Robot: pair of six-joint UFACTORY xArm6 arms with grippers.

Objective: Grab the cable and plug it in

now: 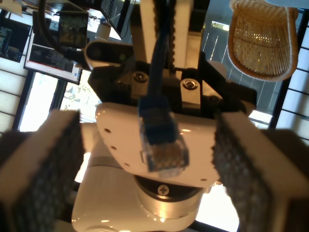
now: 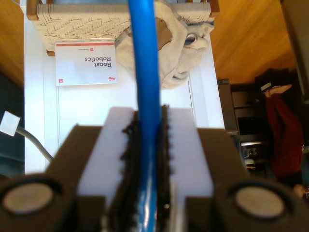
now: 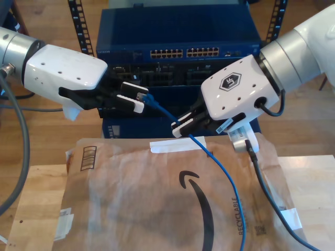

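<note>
Second tool (image 3: 180, 125) was clamped on cable (image 3: 220, 167); first tool (image 3: 137, 98) gaped wide, plug (image 1: 161, 145) between pads, untouched. Should close squarely w/ clip aligned, then feed to switch (image 3: 183, 52).

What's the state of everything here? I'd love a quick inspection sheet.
Surface: wooden table under a brown paper mailer.
Job's things: blue cable trails over the mailer; its plug is free, in front of the network switch.
Clutter: white tape strip on the mailer.
Grippers: my first gripper is open around the plug; my second gripper is shut on the cable.
Cables: grey arm cable at the exterior view's left, black one at its right.
Surroundings: wooden floor.
</note>
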